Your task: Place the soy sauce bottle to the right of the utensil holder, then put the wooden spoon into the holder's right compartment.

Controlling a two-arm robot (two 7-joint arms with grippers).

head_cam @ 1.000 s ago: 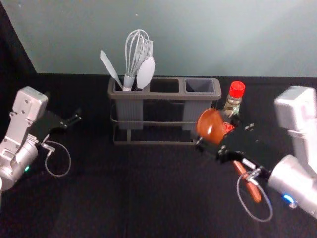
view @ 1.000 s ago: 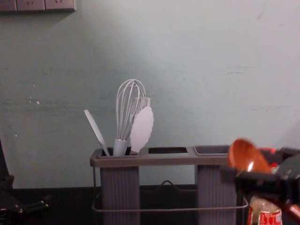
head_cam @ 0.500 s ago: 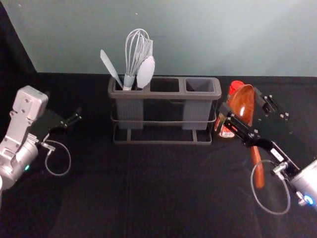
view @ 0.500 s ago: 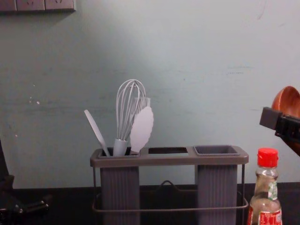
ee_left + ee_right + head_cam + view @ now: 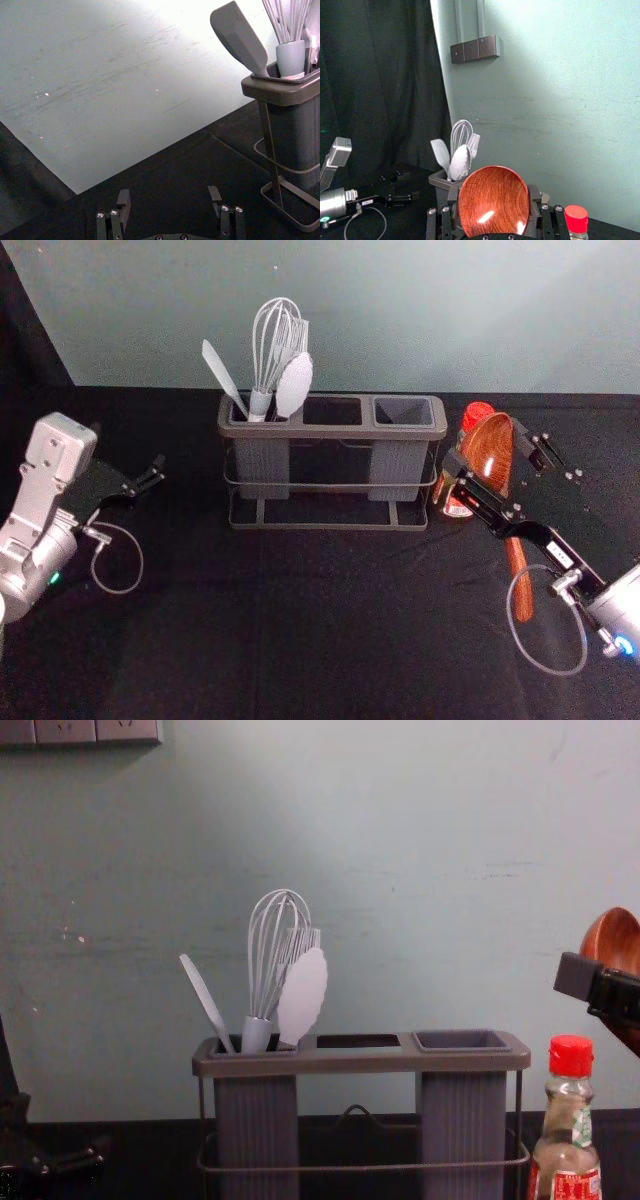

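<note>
While left gripper point(image 5: 128, 452) hangs open left of holder point(image 5: 333, 431), right gripper point(image 5: 486, 441), part-open, clasps spoon point(image 5: 522, 585) by bowl, right of holder

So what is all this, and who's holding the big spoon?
It's a robot with two arms. One picture looks down from its head, one looks across from its chest, and two come from its wrists. On the dark table stands a utensil holder with three compartments; its left one has a whisk and other pale kitchen tools. A red-capped soy sauce bottle stands to its right. The right gripper holds the wooden spoon by its bowl, up in the air. The left gripper is off to the left, fingers apart.
</note>
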